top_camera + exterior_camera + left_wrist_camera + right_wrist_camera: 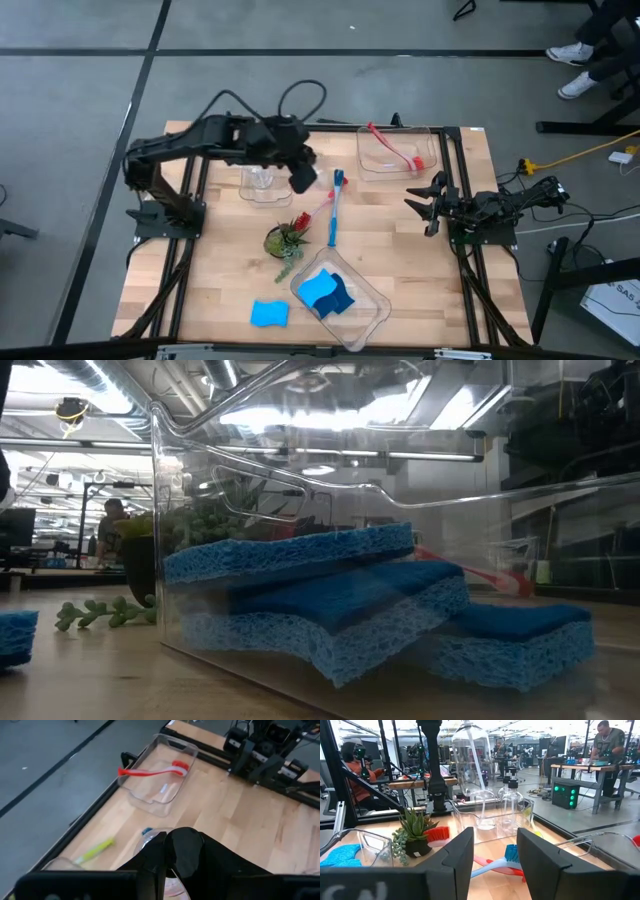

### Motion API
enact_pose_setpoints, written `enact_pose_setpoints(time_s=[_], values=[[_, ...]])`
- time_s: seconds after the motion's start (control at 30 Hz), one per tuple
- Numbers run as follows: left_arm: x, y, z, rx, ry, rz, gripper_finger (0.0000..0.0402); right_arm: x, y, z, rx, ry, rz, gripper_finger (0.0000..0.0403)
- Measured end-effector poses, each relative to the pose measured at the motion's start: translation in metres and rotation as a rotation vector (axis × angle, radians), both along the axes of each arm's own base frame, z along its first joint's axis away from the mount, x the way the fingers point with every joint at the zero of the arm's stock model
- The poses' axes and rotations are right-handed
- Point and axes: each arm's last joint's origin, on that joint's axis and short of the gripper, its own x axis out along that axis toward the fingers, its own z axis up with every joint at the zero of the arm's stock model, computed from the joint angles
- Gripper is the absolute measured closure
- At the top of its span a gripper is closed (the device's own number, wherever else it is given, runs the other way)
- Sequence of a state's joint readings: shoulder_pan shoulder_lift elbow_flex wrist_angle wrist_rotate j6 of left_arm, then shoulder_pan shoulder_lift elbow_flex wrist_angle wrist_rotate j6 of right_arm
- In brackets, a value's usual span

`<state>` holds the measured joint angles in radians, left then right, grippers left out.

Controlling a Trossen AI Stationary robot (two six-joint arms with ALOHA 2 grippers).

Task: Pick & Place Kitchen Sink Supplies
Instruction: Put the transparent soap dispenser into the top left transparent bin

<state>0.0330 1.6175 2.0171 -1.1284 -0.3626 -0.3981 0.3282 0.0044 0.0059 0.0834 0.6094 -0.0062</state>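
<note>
Hovering over the far-left bin [262,186] to sort bottles, left gripper [303,178] jaws closed on something; right gripper [428,200] waits, jaws open.

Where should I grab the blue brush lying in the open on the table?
Take the blue brush mid-handle, from straight above, fingers across the shaft. It lies flat, and the middle looks free. At the head end a red brush crosses beside it; the potted plant stands close by. The right gripper waits open nearby.
</note>
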Motion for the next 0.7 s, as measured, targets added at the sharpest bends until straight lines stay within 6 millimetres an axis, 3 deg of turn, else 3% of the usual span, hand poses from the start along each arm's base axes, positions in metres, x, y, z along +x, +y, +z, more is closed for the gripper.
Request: enact_pose_setpoints(time_s=[0.4, 0.7], values=[[-0.055, 0.006, 0.019, 0.04, 0.051, 0.082, 0.0322, 0.0, 0.0, 0.0, 0.002, -0.001, 0.0, 0.0254], [-0.06, 0.021, 0.006, 0.018, 0.194, 0.129, 0.0322, 0.0, 0.0, 0.0, 0.0, 0.0, 0.0, 0.0254]])
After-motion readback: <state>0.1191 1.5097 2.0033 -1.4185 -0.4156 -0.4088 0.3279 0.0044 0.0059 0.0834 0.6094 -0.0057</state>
